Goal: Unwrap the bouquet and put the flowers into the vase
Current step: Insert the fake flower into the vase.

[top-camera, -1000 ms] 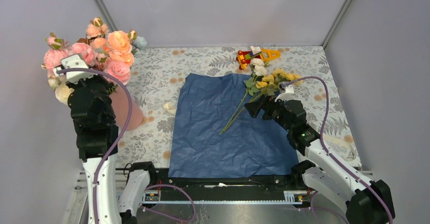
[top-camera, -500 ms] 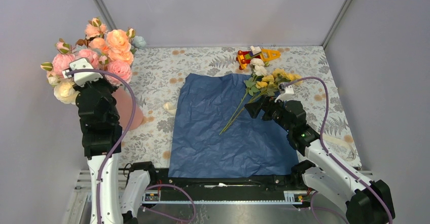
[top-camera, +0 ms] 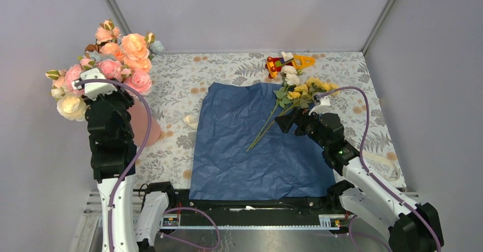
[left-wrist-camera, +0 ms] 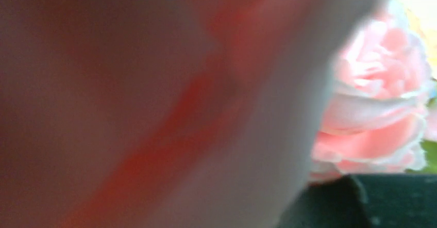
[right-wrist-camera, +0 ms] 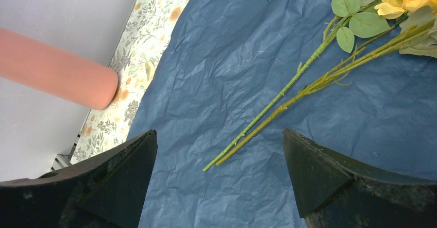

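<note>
While I cannot tell the left hand's (top-camera: 91,76) state behind a pink rose (left-wrist-camera: 376,109), the right hand (right-wrist-camera: 217,140) gapes empty.

The vase (top-camera: 141,127) is crowded from above by large blooms (top-camera: 128,49). The stems (top-camera: 263,129) on the flat blue paper (top-camera: 239,149) are left unobstructed; a toy (top-camera: 285,63) is set just beyond their heads.

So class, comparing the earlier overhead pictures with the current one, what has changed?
The left end effector moved right and toward the near edge beside the vase, and the pink flowers shifted with it; whether it let go isn't visible. The right end effector, open over the blue paper, the yellow flowers and the toy stayed put.
</note>
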